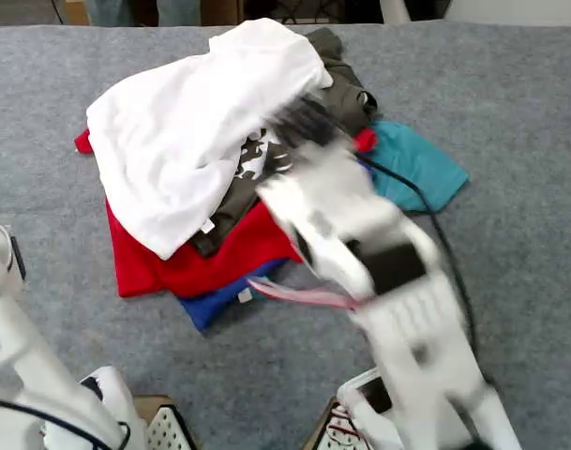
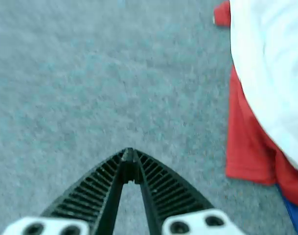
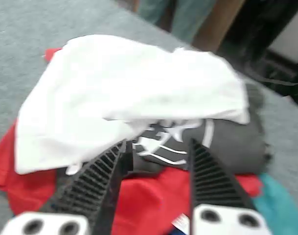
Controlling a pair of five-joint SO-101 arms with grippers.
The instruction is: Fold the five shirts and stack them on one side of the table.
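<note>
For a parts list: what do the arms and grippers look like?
The left arm and right arm are white. The left gripper and right gripper have black ribbed fingers on white mounts with screw holes. A black cable runs by the right arm.

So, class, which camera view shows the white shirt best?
The high view: the white shirt lies nearly whole on top of the pile. The right wrist view shows most of it beyond the jaws; the left wrist view catches one edge.
</note>
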